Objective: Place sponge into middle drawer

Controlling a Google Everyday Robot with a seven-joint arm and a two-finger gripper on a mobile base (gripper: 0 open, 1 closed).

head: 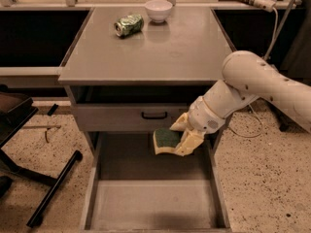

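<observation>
Dim warm light, perhaps overhead, gripper (181, 140) holding sponge (166, 139) above shadowed middle drawer (150, 204)

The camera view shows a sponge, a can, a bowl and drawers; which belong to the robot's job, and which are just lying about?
In the job:
sponge
gripper, shut on the sponge, over the drawer
open drawer, below them

Lying about:
crushed can and bowl on the cabinet top
closed drawer with the black handle
chair leg on the floor, left

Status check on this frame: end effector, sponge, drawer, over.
End effector shut on sponge, above rear of open middle drawer. Sponge not yet released. Nothing visible between it and drawer floor.
</observation>
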